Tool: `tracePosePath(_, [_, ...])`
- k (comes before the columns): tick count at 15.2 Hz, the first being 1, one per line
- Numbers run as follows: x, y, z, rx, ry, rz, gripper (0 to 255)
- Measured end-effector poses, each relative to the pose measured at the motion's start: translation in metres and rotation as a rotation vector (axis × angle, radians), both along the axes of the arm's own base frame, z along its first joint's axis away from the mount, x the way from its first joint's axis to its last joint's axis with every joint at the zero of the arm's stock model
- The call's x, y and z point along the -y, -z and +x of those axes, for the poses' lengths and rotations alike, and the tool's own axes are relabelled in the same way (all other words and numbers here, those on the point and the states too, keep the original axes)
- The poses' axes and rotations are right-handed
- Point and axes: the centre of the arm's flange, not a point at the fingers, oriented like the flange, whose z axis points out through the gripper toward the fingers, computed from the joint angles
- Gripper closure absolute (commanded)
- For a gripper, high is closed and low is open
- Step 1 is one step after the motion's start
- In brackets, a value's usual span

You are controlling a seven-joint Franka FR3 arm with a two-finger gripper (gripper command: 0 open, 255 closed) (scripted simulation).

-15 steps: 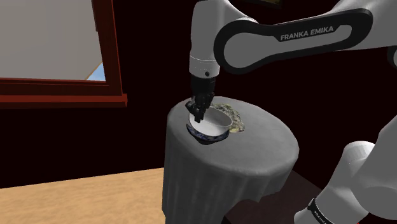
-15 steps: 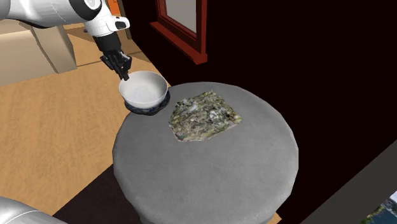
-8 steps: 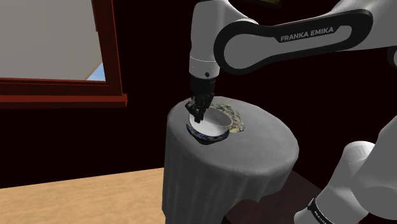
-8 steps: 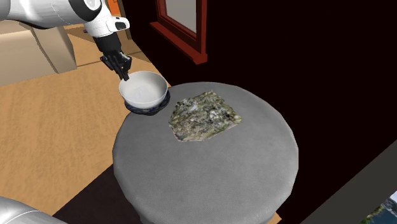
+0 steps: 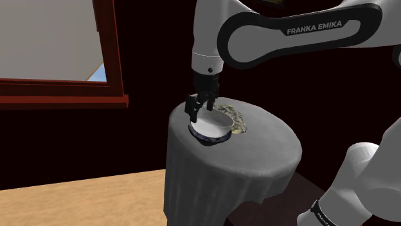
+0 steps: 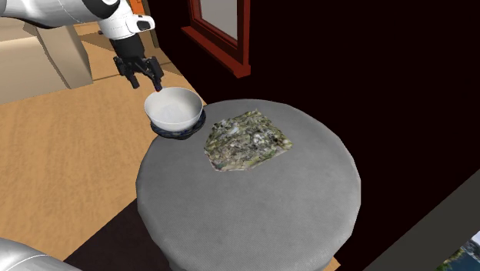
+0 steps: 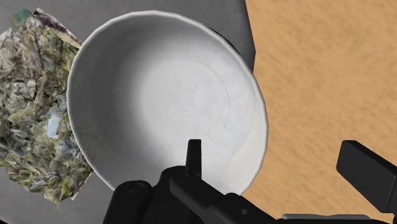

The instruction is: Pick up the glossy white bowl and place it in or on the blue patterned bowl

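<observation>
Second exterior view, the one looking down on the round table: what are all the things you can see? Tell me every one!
table: one, grey, round and cloth-covered, in the middle of the scene.
white bowl: one, glossy white, sitting in the blue patterned bowl near the table's edge.
blue patterned bowl: one, blue and white, under the white bowl, just its rim peeking out.
mottled patch: one, green-grey, flat on the table beside the bowls.
frame: one, red-brown, on the dark wall behind the table.
floor: tan wood, around the table.
arm: one, white with dark joints, reaching in above the bowls.
end effector: one, black, open, fingers astride the white bowl's rim.
</observation>
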Motion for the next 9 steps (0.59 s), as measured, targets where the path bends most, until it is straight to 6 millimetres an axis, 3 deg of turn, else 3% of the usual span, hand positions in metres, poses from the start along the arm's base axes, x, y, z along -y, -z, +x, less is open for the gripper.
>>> tracePosePath(3, [-0.004,-0.03,0.0,0.0,0.0,0.0,0])
tracePosePath(9, [-0.004,-0.035,-0.001,-0.001,0.0,-0.001,0])
